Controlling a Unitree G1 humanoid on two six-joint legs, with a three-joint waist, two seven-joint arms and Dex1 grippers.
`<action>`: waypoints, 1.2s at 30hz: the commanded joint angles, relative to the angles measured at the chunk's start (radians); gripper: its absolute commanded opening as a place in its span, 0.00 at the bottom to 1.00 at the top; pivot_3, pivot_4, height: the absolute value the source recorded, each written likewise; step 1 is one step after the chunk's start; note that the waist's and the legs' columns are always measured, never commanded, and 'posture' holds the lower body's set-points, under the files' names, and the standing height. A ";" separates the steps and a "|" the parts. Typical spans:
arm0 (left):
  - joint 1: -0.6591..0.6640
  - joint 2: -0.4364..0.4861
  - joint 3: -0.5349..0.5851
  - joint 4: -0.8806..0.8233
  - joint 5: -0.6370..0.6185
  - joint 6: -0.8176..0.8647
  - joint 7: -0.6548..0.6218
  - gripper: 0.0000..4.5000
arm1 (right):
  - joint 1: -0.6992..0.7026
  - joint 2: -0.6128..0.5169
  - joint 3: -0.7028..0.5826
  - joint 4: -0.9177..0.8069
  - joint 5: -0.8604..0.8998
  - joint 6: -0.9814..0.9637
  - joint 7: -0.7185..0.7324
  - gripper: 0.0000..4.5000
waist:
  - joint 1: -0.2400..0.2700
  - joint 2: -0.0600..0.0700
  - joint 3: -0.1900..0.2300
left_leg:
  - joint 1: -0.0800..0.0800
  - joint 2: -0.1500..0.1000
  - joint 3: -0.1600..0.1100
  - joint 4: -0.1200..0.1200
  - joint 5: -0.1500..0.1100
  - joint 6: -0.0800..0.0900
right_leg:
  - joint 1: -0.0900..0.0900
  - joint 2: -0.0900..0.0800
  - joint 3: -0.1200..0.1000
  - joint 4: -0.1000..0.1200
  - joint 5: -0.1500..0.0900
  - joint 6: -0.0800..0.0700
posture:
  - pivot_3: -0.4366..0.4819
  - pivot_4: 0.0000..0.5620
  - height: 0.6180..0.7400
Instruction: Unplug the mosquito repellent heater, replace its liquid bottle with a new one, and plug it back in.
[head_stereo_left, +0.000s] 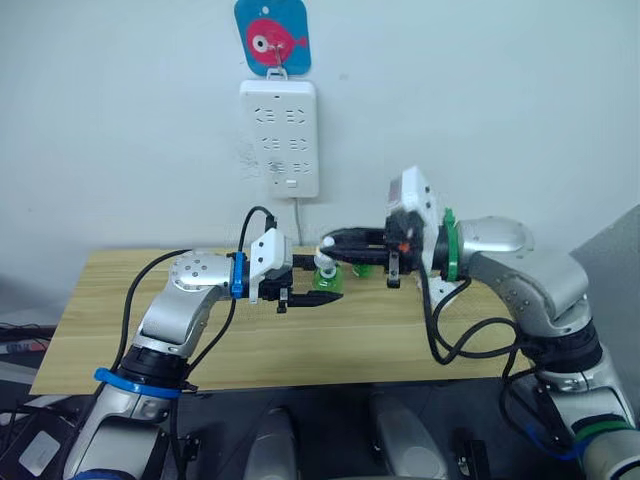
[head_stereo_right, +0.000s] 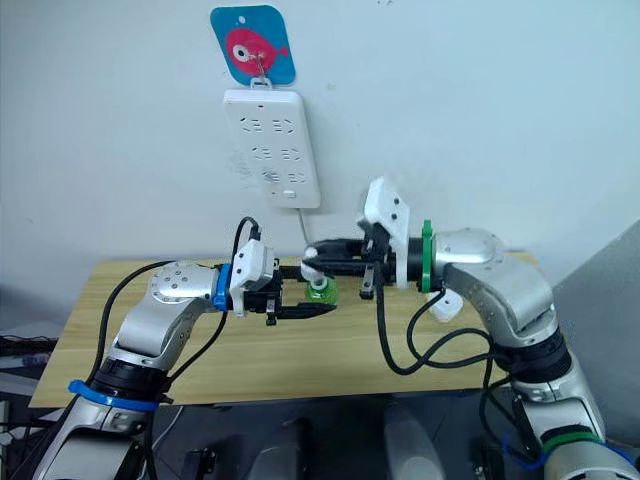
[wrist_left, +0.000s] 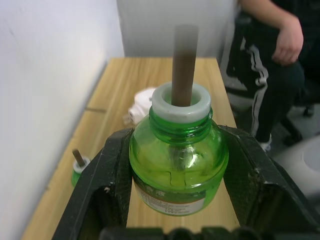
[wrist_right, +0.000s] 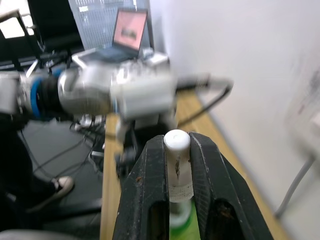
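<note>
1. 1 wooden counter (head_stereo_left: 120, 330) stands against the wall, below a white power strip (head_stereo_left: 279, 137).
2. 2 pincers meet above it: the left pincer (head_stereo_right: 318, 310) clamps a green liquid bottle (wrist_left: 175, 165), wick up.
3. 1 slim white piece (wrist_right: 177, 165) sits gripped in the right pincer (head_stereo_right: 312, 262), just above the bottle.
4. 1 spare bottle (wrist_left: 79, 167) rests on the counter near the wall.

- Pale wall (head_stereo_left: 500, 100) filling upper frame.
- White power strip (head_stereo_left: 279, 137) hanging at upper centre under a blue fish hook (head_stereo_left: 272, 36).
- Light wooden table (head_stereo_left: 100, 310) lying across lower frame.
- Seated person (wrist_left: 270, 60) showing at left wrist view's upper right.
</note>
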 joint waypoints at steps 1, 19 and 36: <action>0.024 0.031 0.001 0.032 0.042 -0.047 0.001 0.50 | -0.018 -0.007 -0.071 -0.025 0.051 0.021 -0.026 0.06 | 0.000 0.000 0.000 | 0.000 0.000 0.000 0.000 0.000 0.000 | 0.000 0.000 0.000 0.000 0.000 0.000 | 0.30 0.36 0.97; 0.187 0.158 0.095 -0.032 0.057 -0.041 0.062 0.50 | 0.384 0.208 0.116 0.713 -0.593 -0.900 -0.425 0.06 | 0.015 0.000 0.002 | 0.002 0.001 0.004 -0.003 0.000 0.000 | -0.001 0.000 0.003 -0.001 0.000 0.000 | 0.40 0.45 0.97; 0.154 0.144 0.074 -0.042 0.040 -0.006 0.048 0.50 | 0.322 0.281 -0.019 0.970 -0.536 -1.003 -0.386 0.60 | 0.050 0.004 0.008 | 0.004 0.001 0.006 -0.003 0.000 0.000 | 0.000 0.000 0.006 -0.001 -0.001 0.000 | 0.37 0.48 0.97</action>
